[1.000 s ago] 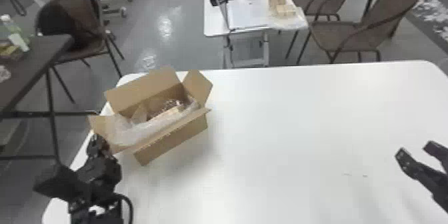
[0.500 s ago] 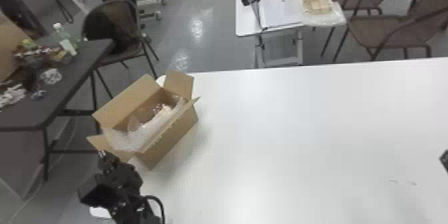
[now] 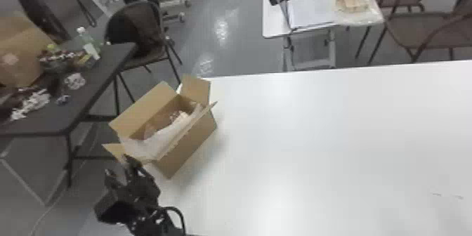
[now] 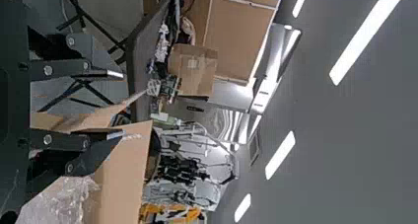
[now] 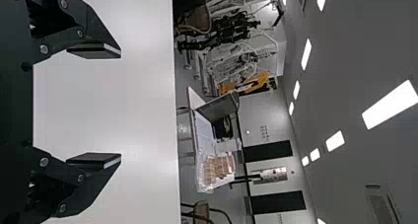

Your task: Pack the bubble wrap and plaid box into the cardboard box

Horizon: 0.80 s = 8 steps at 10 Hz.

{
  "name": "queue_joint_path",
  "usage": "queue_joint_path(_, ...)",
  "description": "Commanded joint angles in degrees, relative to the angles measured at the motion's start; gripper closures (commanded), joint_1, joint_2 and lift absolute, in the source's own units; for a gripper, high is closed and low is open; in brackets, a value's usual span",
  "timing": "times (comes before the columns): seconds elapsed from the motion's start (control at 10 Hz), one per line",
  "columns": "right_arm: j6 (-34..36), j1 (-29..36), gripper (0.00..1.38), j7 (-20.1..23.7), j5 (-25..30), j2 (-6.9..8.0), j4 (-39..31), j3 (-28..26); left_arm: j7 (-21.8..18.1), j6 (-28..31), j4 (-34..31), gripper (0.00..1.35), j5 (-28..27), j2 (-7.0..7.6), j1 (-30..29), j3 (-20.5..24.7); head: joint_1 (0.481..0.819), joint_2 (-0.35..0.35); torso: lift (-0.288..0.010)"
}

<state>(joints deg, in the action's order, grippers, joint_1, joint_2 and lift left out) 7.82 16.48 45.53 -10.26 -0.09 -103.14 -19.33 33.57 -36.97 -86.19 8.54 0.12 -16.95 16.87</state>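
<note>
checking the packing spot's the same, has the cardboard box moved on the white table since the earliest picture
Yes. In the head view, the cardboard box is farther to the robot's left, nearer the white table's left edge.

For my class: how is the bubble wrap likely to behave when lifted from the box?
The bubble wrap will probably flop, since it lies creased along the box's long side. It looks light for its size, being clear, filmy sheet. Its loose crumples may squash when pinched.
</note>
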Motion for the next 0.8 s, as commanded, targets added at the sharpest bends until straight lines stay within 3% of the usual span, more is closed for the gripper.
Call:
queue_joint_path(0.0,-0.53,0.66,0.51,0.0,0.24,0.14,0.13,-0.01,0.0,-2.5,-4.34,0.15,-1.07,0.59,-3.97,-3.16,0.695,0.342,-0.12)
queue_joint_path(0.1,-1.58,1.09,0.51,0.0,0.33,0.14,0.31,-0.1,-0.53,-3.2,-7.68,0.17,-2.39,1.03,-6.69,-5.62,0.695,0.323,-0.12)
queue_joint_path(0.2,-4.22,1.71,0.51,-0.18,1.03,0.14,0.4,-0.27,-2.02,-4.08,-9.88,0.17,-2.48,2.34,-8.89,-9.14,0.695,0.308,-0.12)
queue_joint_path(0.4,-10.2,4.26,0.5,-1.85,2.79,0.14,0.66,-0.27,-2.11,-1.97,-14.1,0.16,-4.32,6.12,-13.02,-17.14,0.695,0.211,-0.12)
queue_joint_path(0.6,-13.45,6.54,0.49,-3.78,2.79,0.14,2.07,0.08,-3.78,-0.83,-14.27,0.17,-5.38,8.15,-16.71,-19.42,0.695,0.133,-0.12)
queue_joint_path(0.7,-15.03,7.77,0.49,-5.1,4.46,0.14,1.98,0.34,-8.26,0.76,-14.27,0.17,-5.64,9.2,-18.73,-19.69,0.695,0.102,-0.12)
